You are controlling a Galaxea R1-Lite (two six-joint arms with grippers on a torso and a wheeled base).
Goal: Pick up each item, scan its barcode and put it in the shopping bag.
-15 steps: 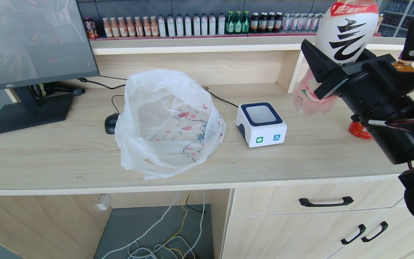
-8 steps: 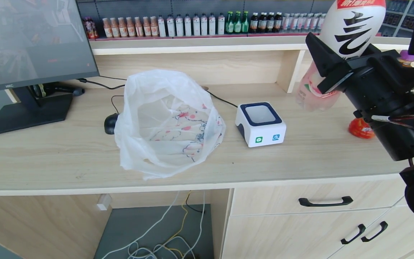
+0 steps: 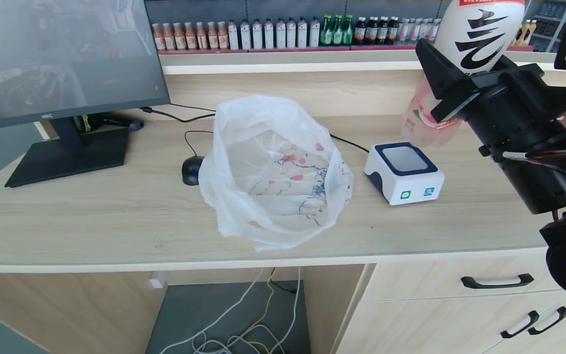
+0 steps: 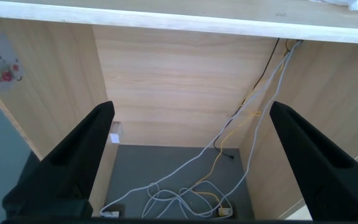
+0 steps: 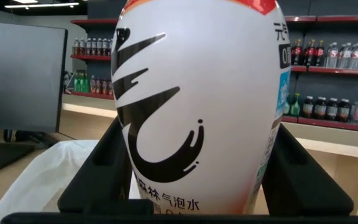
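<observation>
- while the bottle (image 3: 474,39) is clamped between the fingers of the right gripper (image 3: 469,78) and lifted off the counter (image 3: 91,216), the pick-up step for this item looks done.
- the bottle is tilted, with its pink lower end in the air just above and behind the far corner of the scanner (image 3: 404,172), not touching it. i judge the scan to be the step in hand, with the label yet to face the dark window on top.
- the shopping bag (image 3: 273,167) stands open just beside the scanner, on its left, so the drop into it comes after the scan. red and blue marks show through the thin plastic, and i cannot tell whether they are print on the bag or 1 item already inside.
- the left gripper (image 4: 185,168) hangs below the counter edge with its fingers wide apart and nothing between them.
- the bottle's label is a white wrap with a bold black brush-stroke mark. it has a red band with white characters near the top, a line of small black characters low down and a blue strip on 1 side. no barcode shows in these views.
- the scanner front carries 2 small square icons, 1 green and 1 blue.
- the monitor (image 3: 57,59) at the left has a small logo on its lower bezel, too small to make out. a mouse (image 3: 192,169) lies between its stand and the bag.
- rows of drinks line the shelf (image 3: 283,49) behind, with labels too small to read.
</observation>
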